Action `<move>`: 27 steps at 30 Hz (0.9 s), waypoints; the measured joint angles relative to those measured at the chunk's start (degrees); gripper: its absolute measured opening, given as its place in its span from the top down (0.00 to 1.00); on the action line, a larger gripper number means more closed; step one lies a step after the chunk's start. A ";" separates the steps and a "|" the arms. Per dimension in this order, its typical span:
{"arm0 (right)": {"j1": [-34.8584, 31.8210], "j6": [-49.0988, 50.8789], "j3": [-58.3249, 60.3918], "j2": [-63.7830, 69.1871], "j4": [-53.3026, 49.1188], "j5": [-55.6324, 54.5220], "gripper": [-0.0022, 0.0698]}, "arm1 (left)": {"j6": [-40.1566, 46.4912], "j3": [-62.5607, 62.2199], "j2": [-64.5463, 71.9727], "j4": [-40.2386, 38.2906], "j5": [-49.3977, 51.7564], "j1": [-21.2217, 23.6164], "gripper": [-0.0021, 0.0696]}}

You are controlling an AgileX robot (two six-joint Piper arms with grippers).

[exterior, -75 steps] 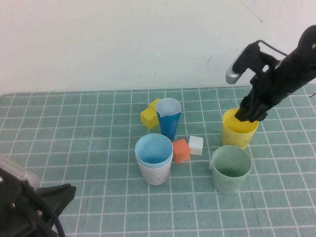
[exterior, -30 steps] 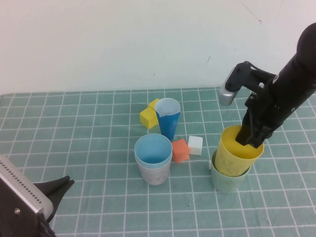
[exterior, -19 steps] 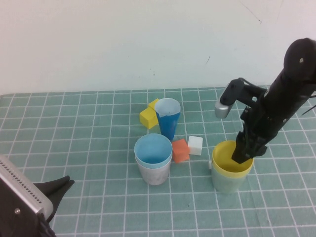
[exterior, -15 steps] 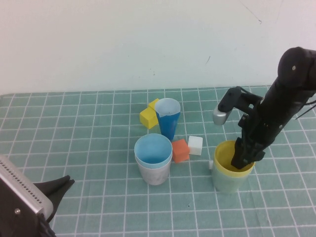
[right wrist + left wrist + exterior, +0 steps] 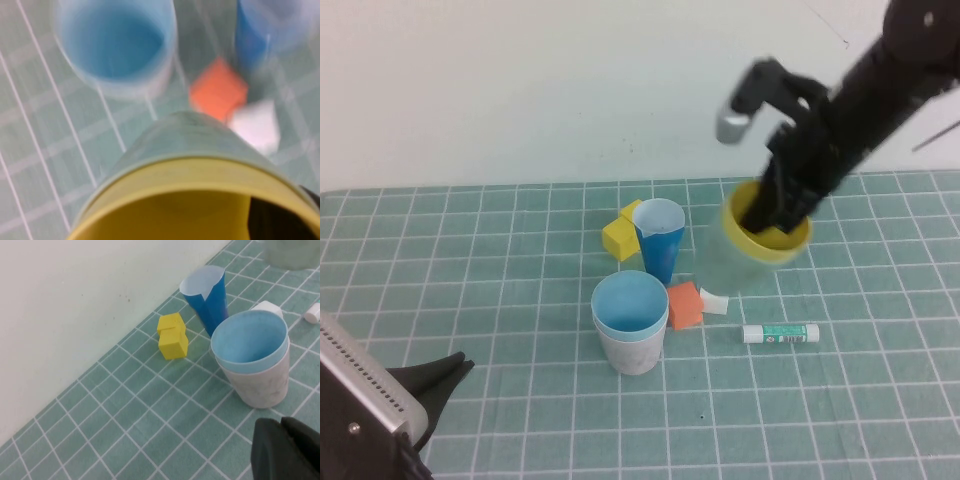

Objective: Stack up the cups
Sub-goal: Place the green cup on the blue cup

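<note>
My right gripper point(image 5: 762, 218) is shut on the rim of the yellow cup point(image 5: 772, 243), with one finger inside it. The yellow cup sits nested in the pale green cup point(image 5: 725, 262), and both hang tilted in the air above the white cube point(image 5: 714, 301). In the right wrist view the yellow cup point(image 5: 165, 210) and the green cup point(image 5: 185, 137) fill the near part of the picture. The light blue cup point(image 5: 630, 303) stands nested in the pale pink cup point(image 5: 635, 352) at mid-table; both show in the left wrist view point(image 5: 250, 340). My left gripper point(image 5: 285, 450) is shut and empty, high at the near left.
A blue cup stands behind the blue-and-pink stack, with two yellow cubes point(image 5: 622, 234) beside it. An orange cube point(image 5: 686, 305) lies between the stack and the white cube. A glue stick point(image 5: 780, 333) lies on the green grid mat to the right.
My right gripper has lifted the yellow cup, with the green cup around it, up and toward the back left. A glue stick now shows where the green cup stood.
</note>
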 joint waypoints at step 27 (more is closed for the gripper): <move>12.30 0.09 -7.21 9.09 -4.70 -9.04 0.80 | -3.00 0.00 0.00 -0.11 -1.24 0.00 0.97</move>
